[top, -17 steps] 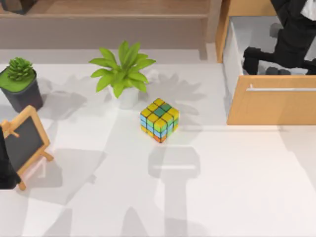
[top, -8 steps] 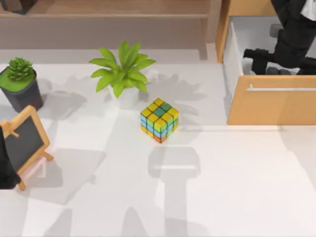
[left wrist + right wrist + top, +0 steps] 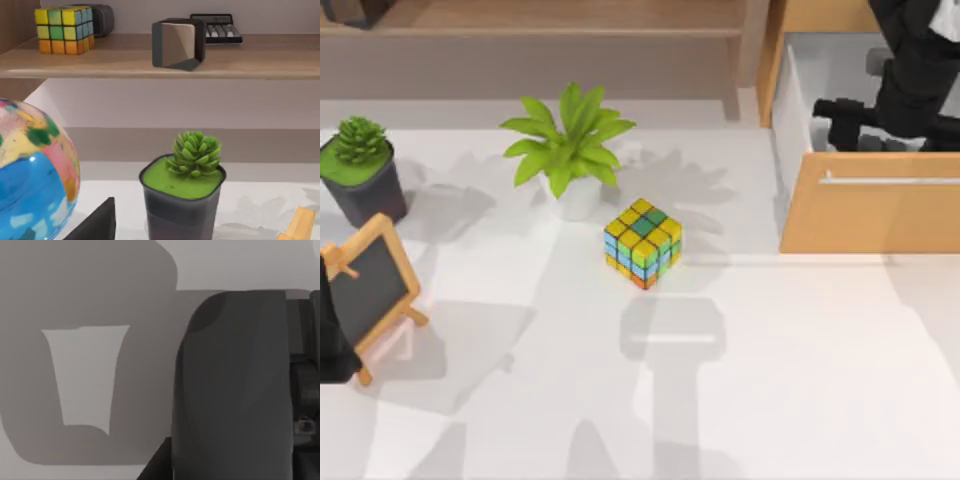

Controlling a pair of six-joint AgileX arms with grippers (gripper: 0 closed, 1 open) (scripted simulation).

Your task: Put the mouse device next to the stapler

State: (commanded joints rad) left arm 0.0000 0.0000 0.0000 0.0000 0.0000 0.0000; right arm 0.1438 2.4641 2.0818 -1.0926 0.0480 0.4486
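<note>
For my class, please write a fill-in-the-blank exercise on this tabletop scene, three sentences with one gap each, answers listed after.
1. The multicoloured puzzle cube sits on the white table in front of the leafy green plant in the ____ pot.
2. The right gripper reaches into the open wooden ____.
3. The small succulent grows in a dark grey pot beside the wooden-framed ____.

Missing words: white; drawer; chalkboard

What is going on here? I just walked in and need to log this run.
The right arm's end effector is reaching into the open wooden drawer at the table's right, down at the small dark mouse inside. The left arm sits parked at the table's left edge. A puzzle cube and a leafy plant stand mid-table.
</note>
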